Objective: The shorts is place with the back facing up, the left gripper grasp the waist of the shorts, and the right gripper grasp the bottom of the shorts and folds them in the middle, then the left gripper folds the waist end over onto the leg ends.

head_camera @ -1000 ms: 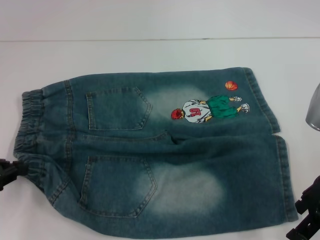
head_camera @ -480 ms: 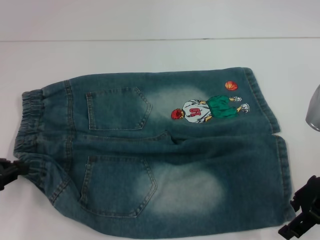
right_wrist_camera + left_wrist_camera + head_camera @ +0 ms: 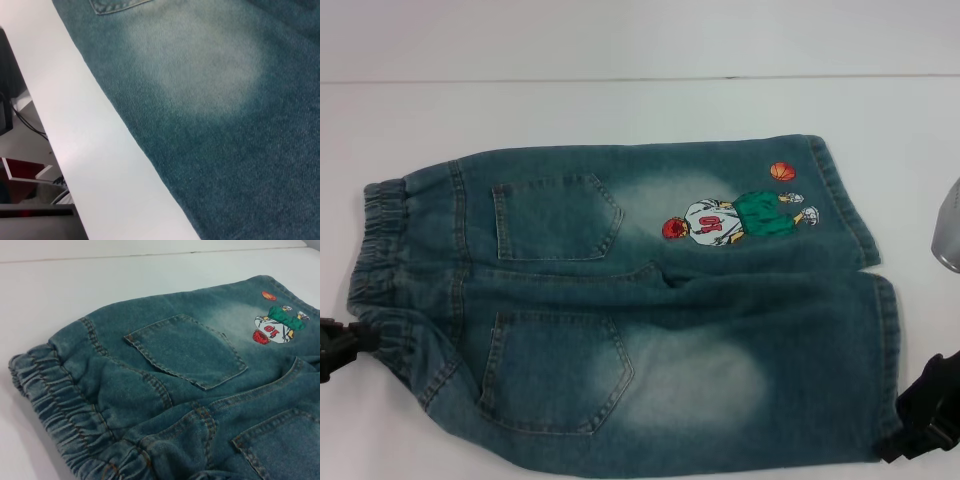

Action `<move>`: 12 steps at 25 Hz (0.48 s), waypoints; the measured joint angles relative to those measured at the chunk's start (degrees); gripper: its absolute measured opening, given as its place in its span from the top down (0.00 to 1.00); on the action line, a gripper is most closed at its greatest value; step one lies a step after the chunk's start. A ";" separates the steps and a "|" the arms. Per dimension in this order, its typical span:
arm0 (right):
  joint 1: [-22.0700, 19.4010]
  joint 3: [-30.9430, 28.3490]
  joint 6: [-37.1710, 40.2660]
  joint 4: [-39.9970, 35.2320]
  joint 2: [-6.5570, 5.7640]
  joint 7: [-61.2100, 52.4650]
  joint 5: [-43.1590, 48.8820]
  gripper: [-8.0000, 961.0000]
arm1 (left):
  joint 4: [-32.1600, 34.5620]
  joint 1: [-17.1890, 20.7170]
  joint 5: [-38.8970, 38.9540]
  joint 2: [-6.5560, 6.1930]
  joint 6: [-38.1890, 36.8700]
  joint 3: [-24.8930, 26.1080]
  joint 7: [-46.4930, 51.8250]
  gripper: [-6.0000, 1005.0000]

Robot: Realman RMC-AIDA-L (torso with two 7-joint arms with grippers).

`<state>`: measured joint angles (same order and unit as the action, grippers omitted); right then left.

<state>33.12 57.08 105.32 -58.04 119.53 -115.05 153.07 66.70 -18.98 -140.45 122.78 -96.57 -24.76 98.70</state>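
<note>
White tabletop [image 3: 620, 110] runs under everything we see, with a faint seam line across its far part. On it lie the shorts [image 3: 620, 310], spread flat with the back up and both back pockets showing. Their long axis runs side to side in the head view: the waist [image 3: 378, 260], a ruched elastic band, points toward our left side, and the leg ends [image 3: 880, 330] point toward our right. The only writing we can read is on the embroidered basketball player [image 3: 735, 222] on the far leg, whose shirt carries red characters that look like "10"; an orange ball [image 3: 782, 171] is stitched just beside him.

At the near corner of the waist sits the left gripper [image 3: 335, 345], its black tip at the band; its fingers are nearly closed and hold the band's cloth between them. At the near corner of the leg hem sits the right gripper [image 3: 920, 420], black against the denim edge, and its finger state is unclear to us.

Beyond the far leg, at the right edge, a grey metallic object [image 3: 948, 228] shows partly. Nothing lies on the shorts. In the right wrist view we see clutter and cables [image 3: 20, 125] past the table's edge.
</note>
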 joint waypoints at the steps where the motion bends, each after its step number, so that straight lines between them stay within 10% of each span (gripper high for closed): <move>1: -0.07 0.00 -0.01 0.00 0.00 0.05 -0.02 0.42 | -0.03 0.00 0.00 -0.01 0.00 0.02 0.00 0.94; 12: -2.62 0.28 -0.34 -3.85 0.17 3.78 -1.74 0.90 | -1.45 -0.22 0.00 -0.47 0.26 0.43 0.03 0.94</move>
<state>30.50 57.36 104.99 -61.90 119.70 -111.27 151.32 65.25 -19.20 -140.45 122.31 -96.31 -24.32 98.73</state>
